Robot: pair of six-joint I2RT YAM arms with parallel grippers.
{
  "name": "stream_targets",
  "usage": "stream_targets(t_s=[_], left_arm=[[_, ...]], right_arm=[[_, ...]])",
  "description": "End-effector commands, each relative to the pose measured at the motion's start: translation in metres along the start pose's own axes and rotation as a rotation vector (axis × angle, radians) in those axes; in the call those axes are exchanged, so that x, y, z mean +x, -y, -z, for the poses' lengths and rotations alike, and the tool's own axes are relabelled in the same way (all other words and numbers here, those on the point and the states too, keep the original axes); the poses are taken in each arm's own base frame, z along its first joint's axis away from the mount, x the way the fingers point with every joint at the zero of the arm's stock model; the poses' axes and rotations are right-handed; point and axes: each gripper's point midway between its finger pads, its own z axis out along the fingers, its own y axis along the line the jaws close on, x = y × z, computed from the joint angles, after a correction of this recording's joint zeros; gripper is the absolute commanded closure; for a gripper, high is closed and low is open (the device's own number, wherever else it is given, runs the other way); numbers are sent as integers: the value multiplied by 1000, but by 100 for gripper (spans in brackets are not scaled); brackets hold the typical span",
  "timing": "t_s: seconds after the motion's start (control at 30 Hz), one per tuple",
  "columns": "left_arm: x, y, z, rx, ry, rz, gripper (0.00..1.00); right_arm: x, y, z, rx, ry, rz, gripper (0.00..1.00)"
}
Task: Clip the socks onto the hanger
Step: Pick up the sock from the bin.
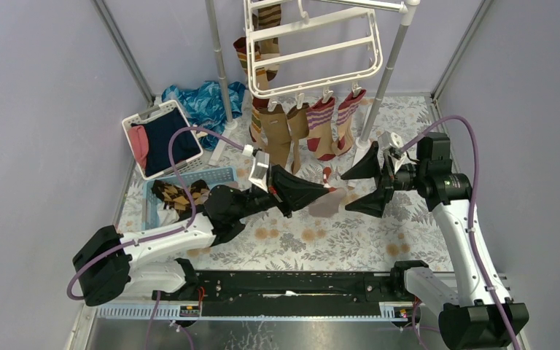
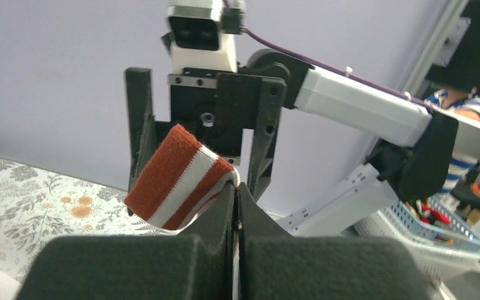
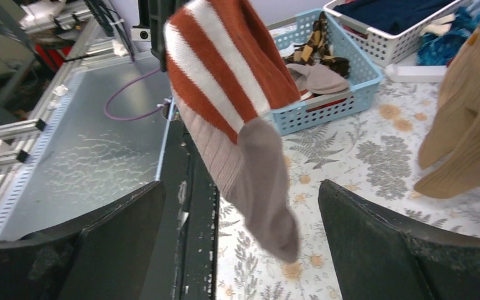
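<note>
Starting on the left: the left gripper (image 1: 327, 191) is clamped tight on one sock (image 3: 237, 100), pinching it at the red-and-white striped cuff. It holds the sock out below the hanger (image 1: 312, 53) and on the arm-base side of it, short of the row of clipped socks (image 1: 321, 127) dangling from the hanger's near edge.

Now the sock itself. Its long axis runs straight down, with the cuff up top in the pinch, the tan leg below that, and the greyish toe hanging lowest and free. It touches no clip, so it has yet to be pegged.

On to the right, and here's the relation that matters: the right gripper (image 1: 356, 186) sits just beside the sock with its jaws spread wide and nothing in them. It points back at the left gripper from the side under the hanger's right corner. From its wrist camera the sock drops down the middle of the gap, with one finger on each side and neither touching it.

The right arm is the free one and the nearer one, so I'd expect it to take a second hold on the cuff. The hanger's clips lie up and away from both grippers.
</note>
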Motion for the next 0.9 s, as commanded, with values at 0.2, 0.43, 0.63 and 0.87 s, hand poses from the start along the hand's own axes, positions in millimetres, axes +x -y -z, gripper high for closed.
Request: stream_targets(t_s=[0.2,0.43,0.63,0.87], left_arm=[[42,12,31,207,-404,-514,100],[47,21,45,261,-497,-526,100],[50,32,35,336,-462,-466,100],[48,35,31,347,-438,-455,100]], right_arm=[[-6,-15,-2,-63,34,-19,0],[4,-26,-9,-140,66,198,0],[7,-33,-24,-224,34,204,2],[15,-32,-31,-253,5,185,26]])
